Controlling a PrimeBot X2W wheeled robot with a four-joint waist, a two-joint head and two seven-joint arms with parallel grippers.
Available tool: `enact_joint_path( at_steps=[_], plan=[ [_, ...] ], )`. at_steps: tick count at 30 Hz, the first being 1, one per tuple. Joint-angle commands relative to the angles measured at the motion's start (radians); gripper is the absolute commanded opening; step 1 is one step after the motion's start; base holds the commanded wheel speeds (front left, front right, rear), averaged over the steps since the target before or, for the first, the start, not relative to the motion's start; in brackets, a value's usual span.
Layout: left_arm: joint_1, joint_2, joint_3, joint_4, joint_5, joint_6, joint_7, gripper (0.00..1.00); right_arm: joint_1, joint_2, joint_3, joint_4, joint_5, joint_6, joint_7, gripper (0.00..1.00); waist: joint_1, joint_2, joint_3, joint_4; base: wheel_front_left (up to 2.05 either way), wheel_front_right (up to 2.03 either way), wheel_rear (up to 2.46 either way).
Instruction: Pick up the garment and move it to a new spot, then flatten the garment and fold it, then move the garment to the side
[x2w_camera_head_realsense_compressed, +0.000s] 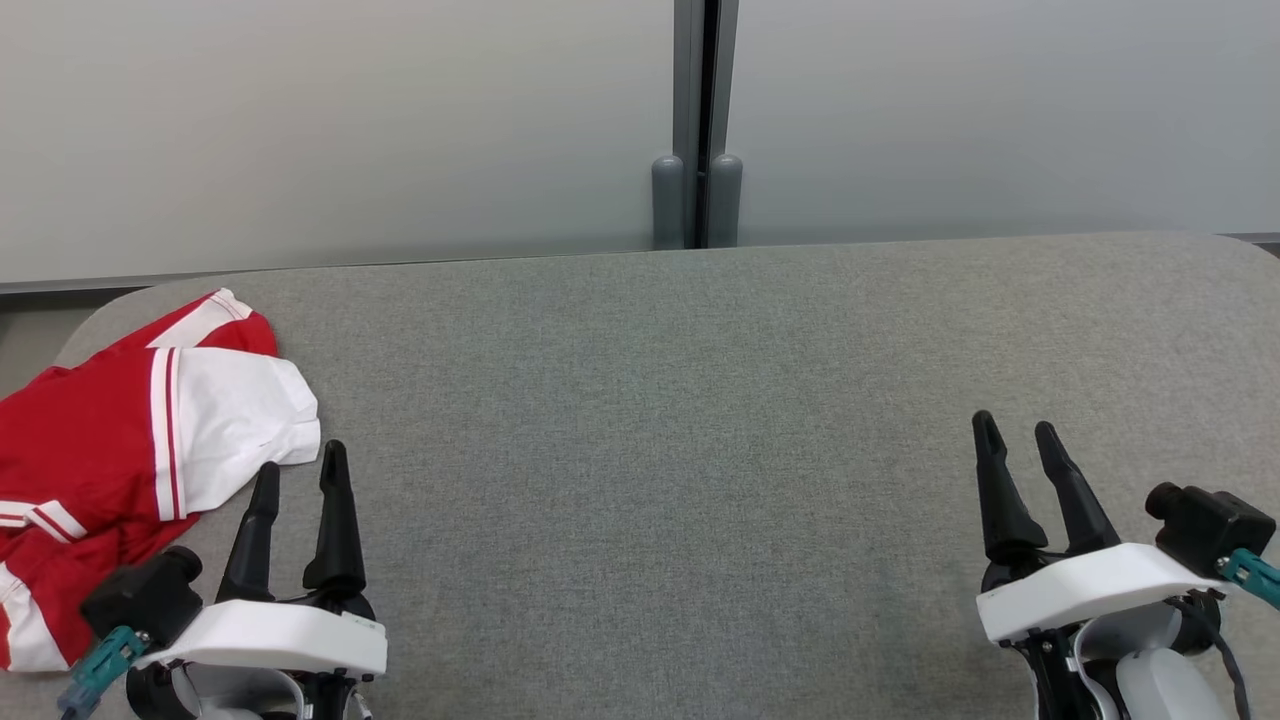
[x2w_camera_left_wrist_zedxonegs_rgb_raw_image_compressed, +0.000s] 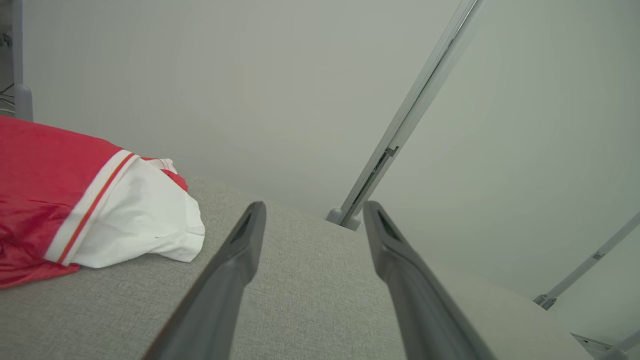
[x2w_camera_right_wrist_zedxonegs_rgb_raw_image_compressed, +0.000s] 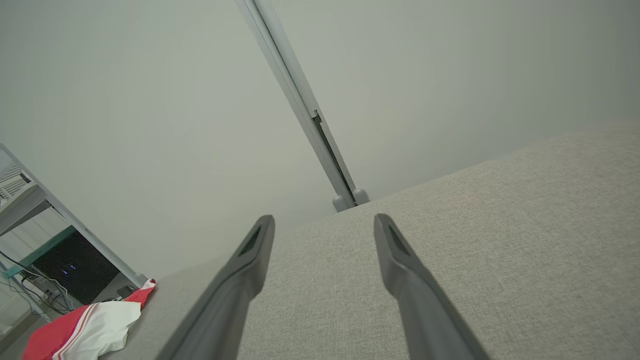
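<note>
Low at the left, the left gripper (x2w_camera_head_realsense_compressed: 300, 458) has its two dark fingers spread and holds nothing. Low at the right, the right gripper (x2w_camera_head_realsense_compressed: 1015, 423) is likewise spread and empty. A crumpled red-and-white shiny fabric garment (x2w_camera_head_realsense_compressed: 100, 440) lies at the left end of the grey fabric-covered table (x2w_camera_head_realsense_compressed: 650, 400). Its white part is just beside the left fingertips, well apart from the right gripper.

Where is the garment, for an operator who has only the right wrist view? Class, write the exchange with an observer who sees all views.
Observer: The garment lies crumpled at the table's left end, just beside the left gripper.
Operator: Does that gripper hold it?
Observer: No; its fingers stand open with nothing between them.
Operator: And my gripper?
Observer: The right gripper hovers over the table's near right, far across from the garment.
</note>
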Motion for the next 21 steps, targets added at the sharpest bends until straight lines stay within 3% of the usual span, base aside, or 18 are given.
enact_joint_path(
  at_steps=[1,21],
  plan=[
    [0.0,0.007,-0.003,-0.011,0.037,0.008,-0.011,1.0,-0.023,-0.004,0.006,-0.007,-0.036,0.005,-0.014,1.0,0.0,0.0,0.001,0.001,0.0,0.0,0.0],
    [0.0,0.009,-0.018,-0.002,0.217,0.025,-0.058,1.0,-0.041,0.0,0.035,0.004,-0.214,0.005,-0.063,1.0,0.0,0.0,0.007,0.007,0.0,0.0,0.0]
  ],
)
